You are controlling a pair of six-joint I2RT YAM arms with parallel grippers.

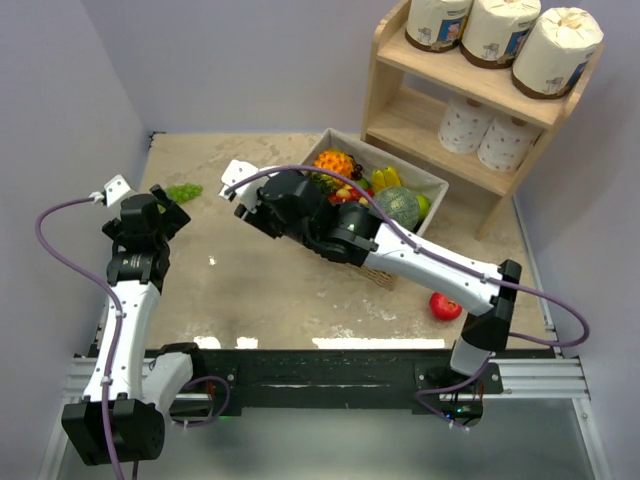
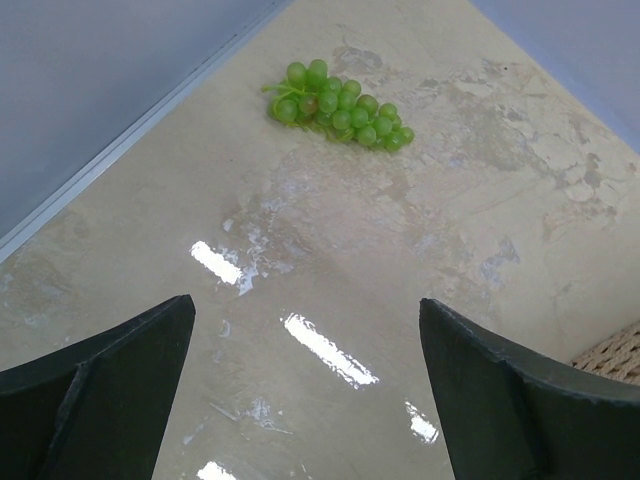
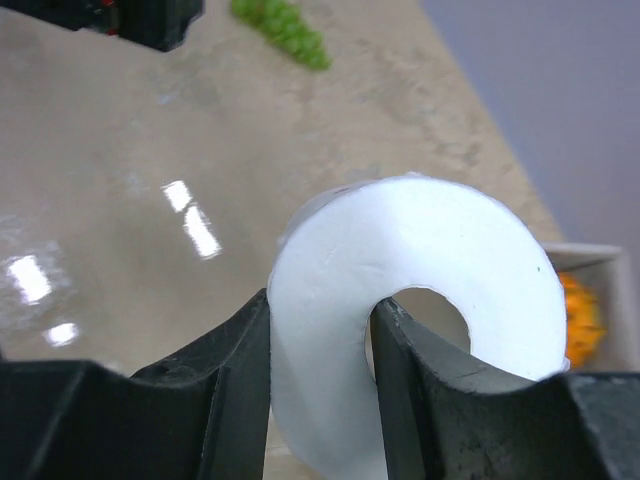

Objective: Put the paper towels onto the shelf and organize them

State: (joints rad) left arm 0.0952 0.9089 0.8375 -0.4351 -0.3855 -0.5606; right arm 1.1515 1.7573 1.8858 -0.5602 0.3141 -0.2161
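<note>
at the left of the frame the left end effector (image 2: 305,315) hangs over bare tabletop (image 2: 480,200), fingers spread wide with nothing between them. a bunch of green grapes (image 2: 335,105) lies well ahead of it near the wall. toward the middle, the right end effector (image 3: 322,320) is clamped on a bare white roll (image 3: 440,240): one finger sits inside the core hole, the other presses the outer wall. the roll appears to be lifted off the tabletop, and in the overhead view it is hidden under the wrist. further right stands the wicker basket (image 1: 410,167) of fruit, with a red fruit (image 1: 445,306) on the tabletop below it. at the upper right the shelf (image 1: 375,90) holds five rolls: three wrapped rolls (image 1: 495,30) in a row on the top tier and two white rolls (image 1: 465,125) side by side on the lower tier. judged from this, the task is nearly done. what is left is to take the held roll past the basket to the bare left part of the lower tier.
</note>
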